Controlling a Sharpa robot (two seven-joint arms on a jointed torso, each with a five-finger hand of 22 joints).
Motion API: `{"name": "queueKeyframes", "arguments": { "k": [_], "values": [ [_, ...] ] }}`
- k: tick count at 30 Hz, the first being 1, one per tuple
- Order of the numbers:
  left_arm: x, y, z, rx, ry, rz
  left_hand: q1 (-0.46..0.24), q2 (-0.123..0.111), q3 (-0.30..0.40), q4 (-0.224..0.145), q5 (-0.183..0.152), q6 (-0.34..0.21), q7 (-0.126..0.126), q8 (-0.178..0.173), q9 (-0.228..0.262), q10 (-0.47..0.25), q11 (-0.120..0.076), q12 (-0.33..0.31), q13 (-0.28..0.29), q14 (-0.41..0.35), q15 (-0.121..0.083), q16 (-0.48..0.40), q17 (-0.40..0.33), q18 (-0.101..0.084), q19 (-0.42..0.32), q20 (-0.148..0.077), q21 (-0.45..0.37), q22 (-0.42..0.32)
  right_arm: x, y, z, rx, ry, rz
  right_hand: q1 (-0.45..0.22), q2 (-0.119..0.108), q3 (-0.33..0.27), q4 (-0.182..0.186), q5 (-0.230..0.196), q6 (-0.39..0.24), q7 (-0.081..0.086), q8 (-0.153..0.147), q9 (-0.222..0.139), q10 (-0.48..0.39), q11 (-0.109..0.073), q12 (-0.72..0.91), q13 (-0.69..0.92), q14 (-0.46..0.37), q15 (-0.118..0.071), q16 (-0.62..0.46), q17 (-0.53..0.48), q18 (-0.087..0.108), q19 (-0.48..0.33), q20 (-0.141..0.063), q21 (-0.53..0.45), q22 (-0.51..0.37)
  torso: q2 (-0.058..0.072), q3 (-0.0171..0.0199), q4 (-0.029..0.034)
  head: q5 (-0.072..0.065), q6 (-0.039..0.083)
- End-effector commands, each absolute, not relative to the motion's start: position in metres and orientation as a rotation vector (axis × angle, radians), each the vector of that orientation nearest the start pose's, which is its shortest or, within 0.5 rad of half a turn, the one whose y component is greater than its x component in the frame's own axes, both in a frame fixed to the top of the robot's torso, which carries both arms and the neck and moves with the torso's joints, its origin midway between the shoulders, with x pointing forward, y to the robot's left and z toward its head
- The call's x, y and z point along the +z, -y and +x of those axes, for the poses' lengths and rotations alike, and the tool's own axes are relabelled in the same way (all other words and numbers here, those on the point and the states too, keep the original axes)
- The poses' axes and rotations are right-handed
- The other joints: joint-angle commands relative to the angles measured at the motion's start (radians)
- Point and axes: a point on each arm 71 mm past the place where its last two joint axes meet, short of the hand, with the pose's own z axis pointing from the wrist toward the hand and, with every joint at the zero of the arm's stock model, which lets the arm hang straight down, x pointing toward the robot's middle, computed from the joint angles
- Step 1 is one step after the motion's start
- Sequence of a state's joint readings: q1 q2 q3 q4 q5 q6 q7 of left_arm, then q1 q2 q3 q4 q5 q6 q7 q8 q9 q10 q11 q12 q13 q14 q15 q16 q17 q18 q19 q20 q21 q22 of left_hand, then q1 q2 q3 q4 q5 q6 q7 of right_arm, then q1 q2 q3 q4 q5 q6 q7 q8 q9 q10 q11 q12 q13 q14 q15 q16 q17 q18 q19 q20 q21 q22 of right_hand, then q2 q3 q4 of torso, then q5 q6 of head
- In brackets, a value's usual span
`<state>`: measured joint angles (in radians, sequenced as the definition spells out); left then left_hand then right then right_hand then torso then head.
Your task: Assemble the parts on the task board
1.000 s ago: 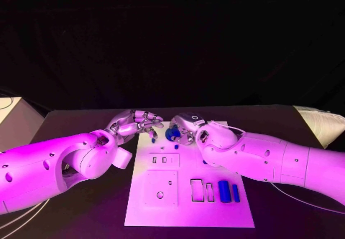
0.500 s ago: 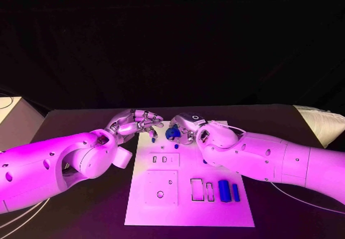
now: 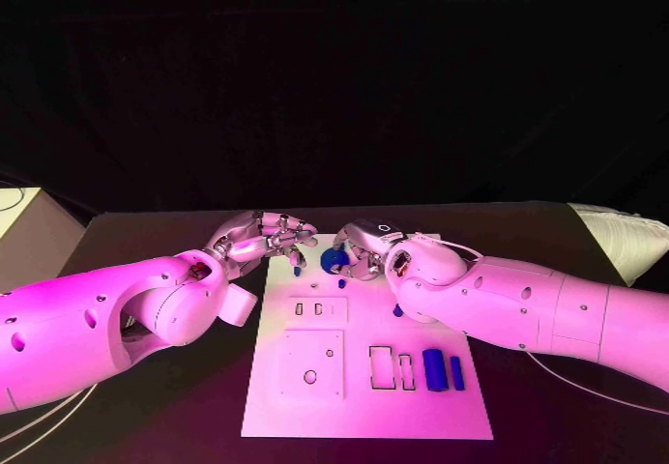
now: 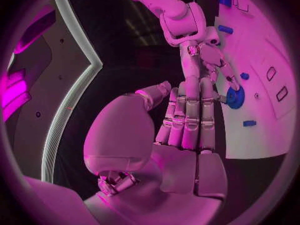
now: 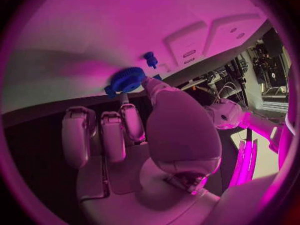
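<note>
The white task board [image 3: 365, 401] lies in the middle of the table. At its far end my right hand [image 3: 360, 245] pinches a blue gear [image 3: 334, 259] between thumb and a finger; the gear [image 5: 127, 80] sits low, at the board's surface. My left hand [image 3: 274, 237] hovers just left of it with nothing in it, fingers stretched side by side, their tips close to the gear [image 4: 235, 97]. Two blue cylinders [image 3: 434, 369] lie near the board's right edge. Small blue pieces [image 3: 341, 284] lie near the gear, and a blue peg [image 5: 150, 59] stands close by.
The board has rectangular recesses [image 3: 382, 368] beside the cylinders and a square plate with a hole [image 3: 311, 365] on its left half. A pale cushion [image 3: 621, 242] lies at the table's right edge. A white box [image 3: 28, 232] stands off the left side.
My right forearm and hand have shifted slightly, uncovering a small blue piece under it on the board. My left hand and the gear stay where they were.
</note>
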<state>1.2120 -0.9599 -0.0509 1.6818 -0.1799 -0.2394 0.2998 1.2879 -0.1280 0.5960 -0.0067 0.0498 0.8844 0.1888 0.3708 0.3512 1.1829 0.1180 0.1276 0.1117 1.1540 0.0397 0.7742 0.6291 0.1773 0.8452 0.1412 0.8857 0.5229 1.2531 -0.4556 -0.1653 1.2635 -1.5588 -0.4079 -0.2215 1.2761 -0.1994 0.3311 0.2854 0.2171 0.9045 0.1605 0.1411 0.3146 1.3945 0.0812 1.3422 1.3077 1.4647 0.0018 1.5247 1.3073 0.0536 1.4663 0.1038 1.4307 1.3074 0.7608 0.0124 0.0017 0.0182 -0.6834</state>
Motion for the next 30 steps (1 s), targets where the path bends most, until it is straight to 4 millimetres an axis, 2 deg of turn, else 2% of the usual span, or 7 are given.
{"name": "queueKeyframes", "arguments": {
  "k": [1, 3, 7, 19, 25, 30],
  "values": [
    [-0.166, -0.208, 0.455, -1.586, -1.602, -0.906, -0.009, -0.004, 0.004, 0.002, 0.001, -0.006, -0.001, -0.005, 0.0, -0.006, -0.003, 0.0, 0.001, -0.006, 0.004, 0.0, 0.001, 0.006, 0.001, 0.007, -0.004, -0.001, -0.211, 0.078, 0.512, 0.59, -1.679, -0.295, -0.008, 0.003, 0.0, 0.004, 0.004, 0.008, 0.001, 0.003, 0.001, 0.004, -0.004, 0.005, 0.062, 0.083, 0.002, -0.001, 0.173, -0.014, 0.016, 0.006, 0.002, 0.15, 0.0, 0.0003, 0.0013, -0.002, -0.001],
    [-0.166, -0.208, 0.455, -1.587, -1.603, -0.905, -0.009, -0.004, 0.005, 0.001, 0.001, -0.005, -0.001, -0.005, 0.0, -0.006, -0.003, 0.001, 0.001, -0.006, 0.004, 0.0, 0.001, 0.006, 0.001, 0.007, -0.005, -0.002, -0.211, 0.08, 0.513, 0.589, -1.68, -0.281, -0.01, 0.005, 0.001, 0.003, 0.007, 0.009, 0.001, 0.003, 0.0, 0.004, -0.004, 0.005, 0.063, 0.083, 0.002, -0.001, 0.174, -0.014, 0.016, 0.006, 0.001, 0.15, 0.0, 0.0003, 0.0013, -0.001, -0.001],
    [-0.166, -0.208, 0.455, -1.587, -1.603, -0.905, -0.009, -0.004, 0.005, 0.001, 0.001, -0.005, -0.001, -0.005, 0.0, -0.006, -0.003, 0.001, 0.001, -0.006, 0.004, 0.0, 0.001, 0.006, 0.001, 0.007, -0.005, -0.002, -0.209, 0.083, 0.513, 0.596, -1.657, -0.254, -0.016, 0.006, 0.008, -0.002, 0.048, 0.012, 0.0, 0.004, -0.002, 0.007, -0.006, 0.009, 0.067, 0.083, 0.0, -0.001, 0.173, -0.014, 0.018, 0.004, 0.003, 0.153, -0.001, 0.0005, 0.0008, -0.003, 0.001],
    [-0.166, -0.21, 0.455, -1.583, -1.601, -0.907, -0.009, -0.004, 0.005, 0.001, 0.001, -0.005, -0.001, -0.005, 0.0, -0.006, -0.003, 0.001, 0.001, -0.006, 0.004, 0.0, 0.001, 0.006, 0.001, 0.007, -0.005, -0.002, -0.193, 0.096, 0.498, 0.704, -1.517, -0.19, -0.013, 0.0, 0.013, -0.007, 0.068, 0.015, -0.001, 0.005, -0.004, 0.009, -0.007, 0.011, 0.069, 0.084, -0.001, 0.001, 0.177, -0.016, 0.022, 0.003, 0.009, 0.158, -0.004, 0.0009, -0.0031, -0.004, 0.006],
    [-0.166, -0.21, 0.455, -1.583, -1.601, -0.907, -0.008, -0.005, 0.005, 0.001, 0.001, -0.005, -0.001, -0.005, 0.0, -0.006, -0.003, 0.001, 0.002, -0.006, 0.004, 0.0, 0.002, 0.006, 0.002, 0.007, -0.005, -0.002, -0.184, 0.116, 0.486, 0.809, -1.519, -0.108, 0.012, -0.006, 0.029, -0.024, 0.061, 0.012, 0.001, 0.002, -0.007, 0.002, -0.005, 0.005, 0.065, 0.083, 0.0, -0.002, 0.172, -0.013, 0.013, 0.003, -0.005, 0.148, -0.006, 0.0019, -0.0037, -0.006, 0.004],
    [-0.167, -0.212, 0.457, -1.579, -1.597, -0.908, -0.007, -0.006, 0.006, 0.0, 0.001, -0.005, -0.001, -0.005, 0.0, -0.007, -0.003, 0.001, 0.002, -0.006, 0.004, 0.0, 0.002, 0.006, 0.002, 0.007, -0.005, -0.002, -0.175, 0.144, 0.482, 0.881, -1.54, 0.005, 0.034, -0.011, 0.043, -0.042, 0.041, 0.012, 0.003, 0.002, -0.01, -0.005, -0.004, -0.003, 0.059, 0.082, 0.002, -0.002, 0.172, -0.01, 0.007, 0.005, -0.015, 0.142, -0.01, 0.004, -0.0079, -0.004, 0.009]
  ]
}}
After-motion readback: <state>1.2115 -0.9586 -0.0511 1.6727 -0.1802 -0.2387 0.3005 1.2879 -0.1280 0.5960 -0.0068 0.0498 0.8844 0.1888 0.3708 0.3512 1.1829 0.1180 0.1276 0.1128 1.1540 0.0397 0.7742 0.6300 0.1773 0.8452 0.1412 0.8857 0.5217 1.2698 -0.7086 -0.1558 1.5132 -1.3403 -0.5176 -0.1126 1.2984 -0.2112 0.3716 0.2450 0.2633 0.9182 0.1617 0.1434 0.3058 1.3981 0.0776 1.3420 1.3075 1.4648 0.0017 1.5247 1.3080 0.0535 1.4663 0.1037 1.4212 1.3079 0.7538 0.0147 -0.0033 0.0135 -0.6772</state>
